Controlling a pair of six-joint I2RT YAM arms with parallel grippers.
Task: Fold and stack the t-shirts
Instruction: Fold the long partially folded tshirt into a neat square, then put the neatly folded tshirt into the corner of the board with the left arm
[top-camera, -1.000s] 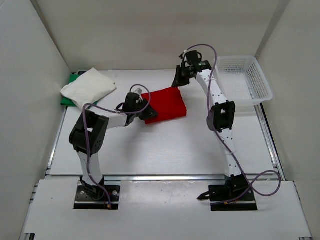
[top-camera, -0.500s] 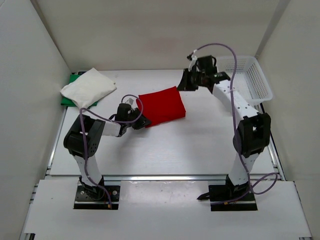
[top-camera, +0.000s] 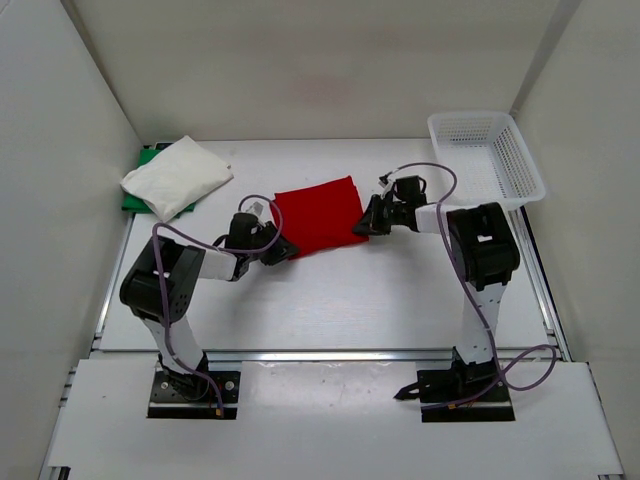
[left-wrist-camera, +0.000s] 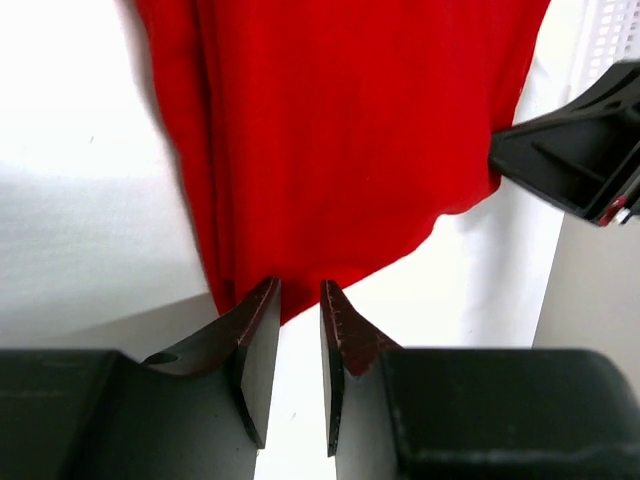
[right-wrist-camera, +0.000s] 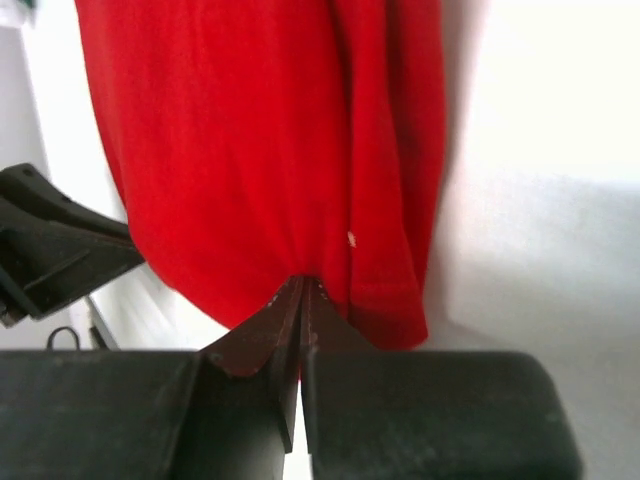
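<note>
The folded red t-shirt (top-camera: 318, 212) lies flat mid-table. My left gripper (top-camera: 283, 247) sits low at its near left corner. In the left wrist view its jaws (left-wrist-camera: 298, 290) stand a little apart, with the red t-shirt's (left-wrist-camera: 350, 130) edge at their tips and bare table showing between them. My right gripper (top-camera: 362, 227) is low at the shirt's right edge. It is shut (right-wrist-camera: 303, 280), tips against the red cloth (right-wrist-camera: 250, 130), with nothing seen between them. The white t-shirt (top-camera: 175, 175) lies folded on the green t-shirt (top-camera: 135, 198) at the back left.
A white mesh basket (top-camera: 485, 118) stands at the back right corner. White walls close in the table on the left, back and right. Each wrist view shows the other gripper across the red cloth: right gripper (left-wrist-camera: 580, 150), left gripper (right-wrist-camera: 50, 240).
My right arm has swung down from the back of the table to the red shirt's right edge. The left gripper and the shirt have shifted slightly to the left.
</note>
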